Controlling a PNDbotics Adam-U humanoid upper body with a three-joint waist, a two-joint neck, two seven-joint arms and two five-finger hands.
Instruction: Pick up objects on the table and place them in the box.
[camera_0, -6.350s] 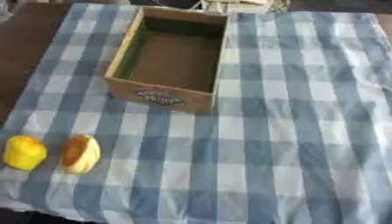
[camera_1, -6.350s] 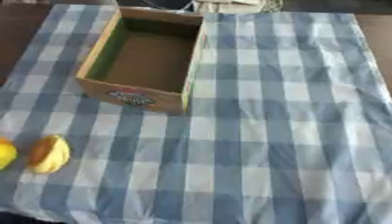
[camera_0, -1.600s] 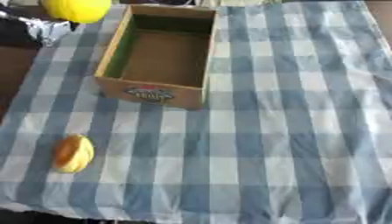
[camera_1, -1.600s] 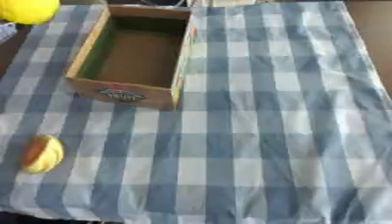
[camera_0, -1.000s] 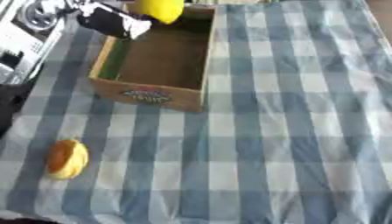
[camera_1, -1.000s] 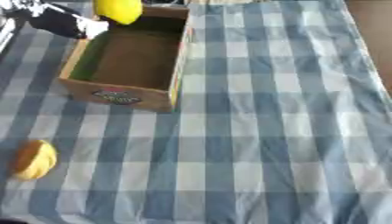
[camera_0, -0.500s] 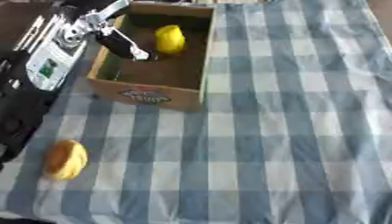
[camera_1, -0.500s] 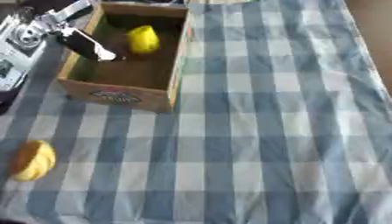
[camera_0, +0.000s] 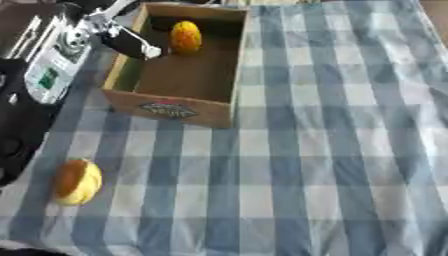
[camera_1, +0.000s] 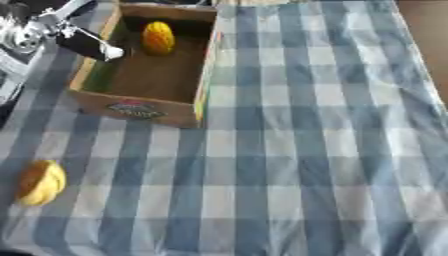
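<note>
Yellow-orange oval fruit (camera_0: 185, 36) is lying inside the cardboard box (camera_0: 171, 106) at its far end, long axis running near-to-far, surface looking bumpy. Left hand (camera_0: 128, 41) is hovering over the box's left wall, fingers straight and spread, holding nothing, just beside the fruit. Second yellow-orange rounded item (camera_0: 77, 181) is sitting on the blue checked cloth (camera_0: 332, 150) covering the tabletop, near-left, well apart from the box.

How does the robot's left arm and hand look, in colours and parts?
The left hand has black fingers with pale tips and silver metal parts behind them. The forearm is light grey or silver, with a small green mark, and black parts lie below it.
</note>
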